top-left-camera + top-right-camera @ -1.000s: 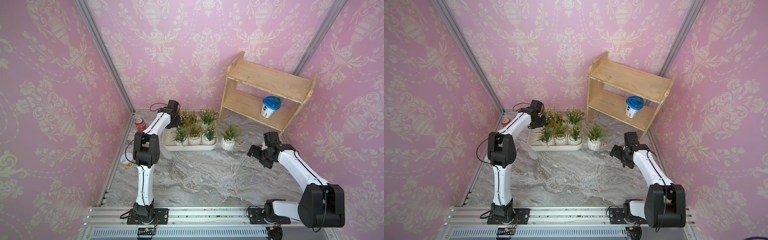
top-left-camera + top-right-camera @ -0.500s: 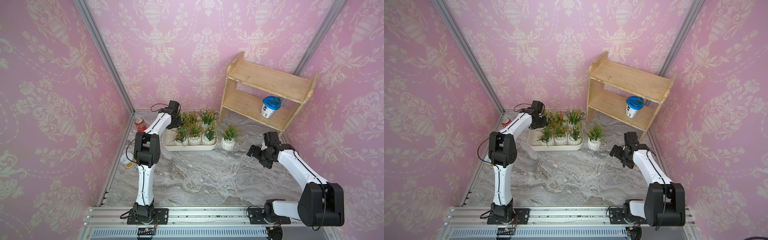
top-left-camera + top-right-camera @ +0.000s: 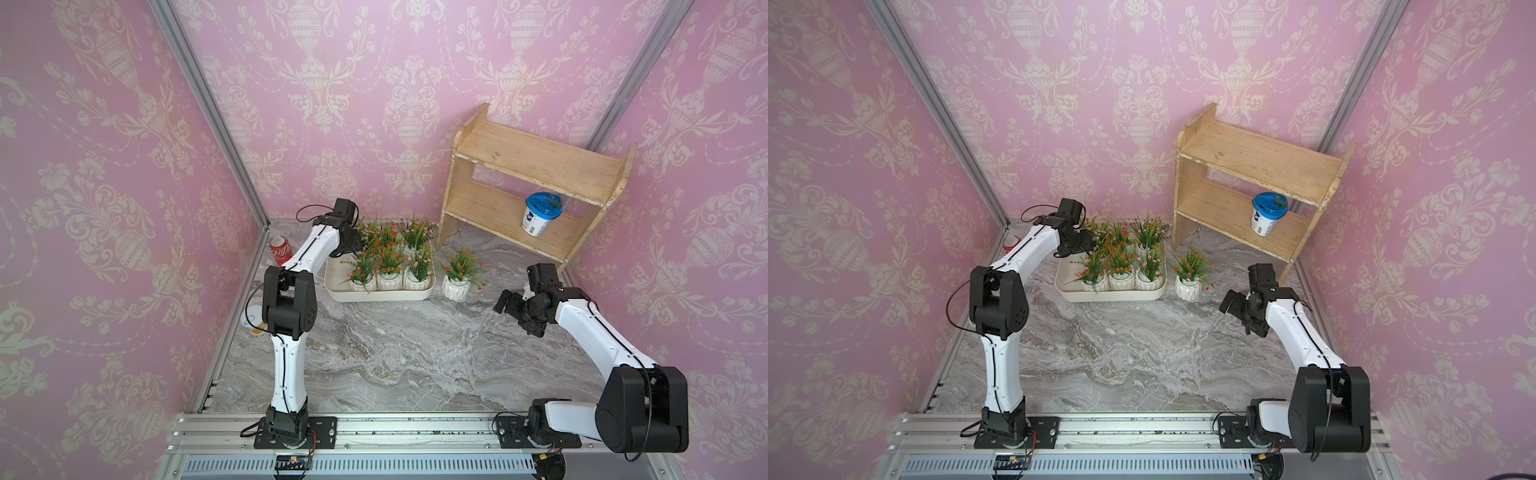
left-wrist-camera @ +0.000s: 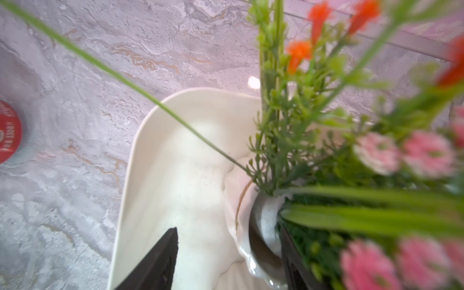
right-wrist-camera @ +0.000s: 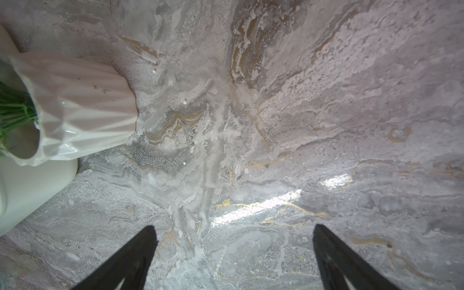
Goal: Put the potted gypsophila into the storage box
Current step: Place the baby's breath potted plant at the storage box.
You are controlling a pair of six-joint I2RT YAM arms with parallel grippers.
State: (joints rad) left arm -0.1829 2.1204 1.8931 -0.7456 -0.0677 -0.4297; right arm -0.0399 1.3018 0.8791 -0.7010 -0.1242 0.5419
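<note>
I am watching the left end effector (image 4: 227, 233) spread around the back pot (image 4: 266, 218), 6th in the box (image 3: 382, 296); I am judging that placement done. Next I am needing the right end effector (image 5: 233, 227), spread and empty, round the last pot (image 3: 456, 288), on the bench (image 3: 395, 353) beside the box.

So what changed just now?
The left jaws opened and let go of a pot in the far left corner of the box. Nothing else visibly moved: the right jaws stayed wide open, a little way off from the last pot on the table.
</note>
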